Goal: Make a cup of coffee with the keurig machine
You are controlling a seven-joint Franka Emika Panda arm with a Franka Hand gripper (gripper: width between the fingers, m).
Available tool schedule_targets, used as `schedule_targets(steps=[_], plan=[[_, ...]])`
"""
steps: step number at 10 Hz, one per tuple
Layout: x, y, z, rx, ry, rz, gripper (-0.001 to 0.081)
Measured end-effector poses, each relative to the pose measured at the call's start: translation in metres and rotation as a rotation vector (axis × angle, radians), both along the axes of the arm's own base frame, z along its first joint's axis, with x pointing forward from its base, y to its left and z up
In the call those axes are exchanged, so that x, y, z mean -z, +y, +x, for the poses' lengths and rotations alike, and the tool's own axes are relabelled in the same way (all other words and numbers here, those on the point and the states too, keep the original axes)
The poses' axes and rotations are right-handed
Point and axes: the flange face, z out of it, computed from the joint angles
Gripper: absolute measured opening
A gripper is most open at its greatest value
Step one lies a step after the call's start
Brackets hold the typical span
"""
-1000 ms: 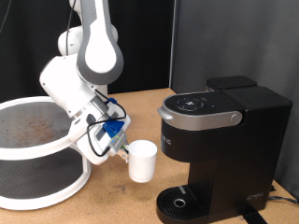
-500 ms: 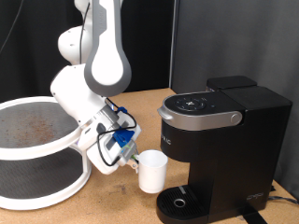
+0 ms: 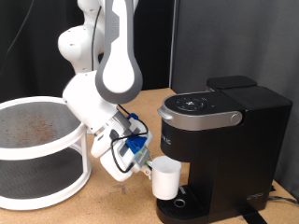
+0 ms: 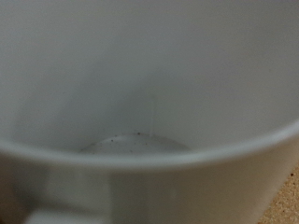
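White cup, upright, gripped by the hand from the exterior view's left side, held just above the drip tray of the keurig machine, under its brew head. Wrist view filled by cup's inside wall.

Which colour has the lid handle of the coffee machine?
Grey-silver, on the black keurig machine; the exterior view shows it best.

Cup plain white; keurig machine black, grey-silver lid band; stand white, speckled brown top; bench tan.
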Motion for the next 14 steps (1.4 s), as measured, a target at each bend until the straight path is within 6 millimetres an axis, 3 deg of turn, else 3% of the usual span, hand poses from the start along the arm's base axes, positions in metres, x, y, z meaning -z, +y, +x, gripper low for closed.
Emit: schedule_targets(steps=[5, 14], plan=[[0.007, 0.012, 0.020, 0.007, -0.015, -0.002, 0.0063], [0.025, 0.015, 0.020, -0.014, -0.028, 0.044, 0.0063]])
